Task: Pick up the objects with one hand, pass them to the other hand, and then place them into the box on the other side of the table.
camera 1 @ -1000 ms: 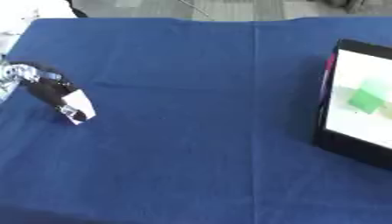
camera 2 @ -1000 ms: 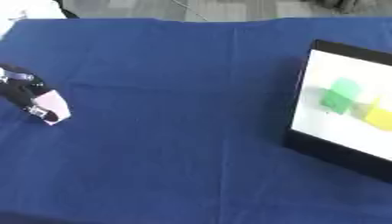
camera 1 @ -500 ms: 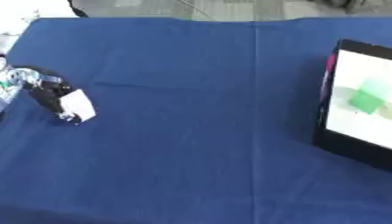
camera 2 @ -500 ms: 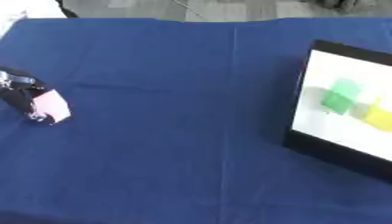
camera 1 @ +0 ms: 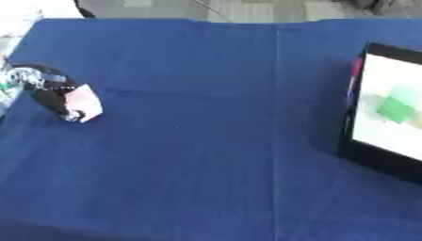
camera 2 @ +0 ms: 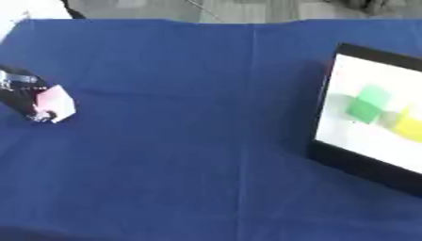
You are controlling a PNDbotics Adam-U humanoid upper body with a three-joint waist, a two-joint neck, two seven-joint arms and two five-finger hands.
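My left hand (camera 1: pixel 51 95) comes in at the table's left edge, its black fingers curled round a small pale pink block (camera 1: pixel 84 102) held just above the blue cloth. At the right stands a black box (camera 2: pixel 362 167) with a white floor; a green block (camera 2: pixel 364 103) and a yellow block (camera 2: pixel 409 123) lie inside it. My right hand shows in neither view.
A blue cloth (camera 1: pixel 214 122) covers the whole table, with a seam running down its middle. The box's black near wall rises above the cloth at the right. Grey floor lies beyond the far edge.
My left hand with the pink block has drifted slightly up and toward the far edge. The box and its blocks have not moved.
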